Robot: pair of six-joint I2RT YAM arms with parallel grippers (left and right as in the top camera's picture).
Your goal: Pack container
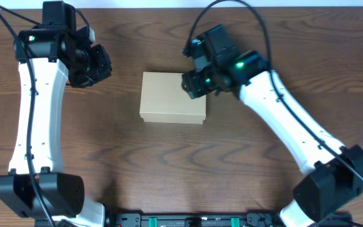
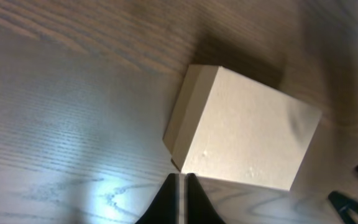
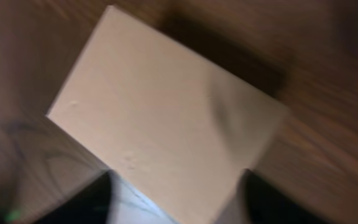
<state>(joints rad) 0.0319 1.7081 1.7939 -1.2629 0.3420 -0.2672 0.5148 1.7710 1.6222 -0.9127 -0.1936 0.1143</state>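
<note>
1. Dark brown wood-grain table [image 1: 169, 170], seen from above, both arms' bases at its near edge.
2. Near the middle of it: the container [image 1: 172, 96], plain brown cardboard, lid shut flat, long side running left to right.
3. Left gripper [image 1: 96, 63] off to the container's left, apart from it and touching nothing.
4. From the left wrist camera: fingers [image 2: 166, 208] pressed together, only a thin seam between them, clenched on nothing. Container just beyond the tips, one corner turned toward them.
5. Right gripper [image 1: 194, 84] above the container's far right corner.
6. From the right wrist camera: fingers [image 3: 82, 202] spread wide, released, with the container's near corner lying between them.
7. Contact between those fingers and the cardboard: none.
</note>
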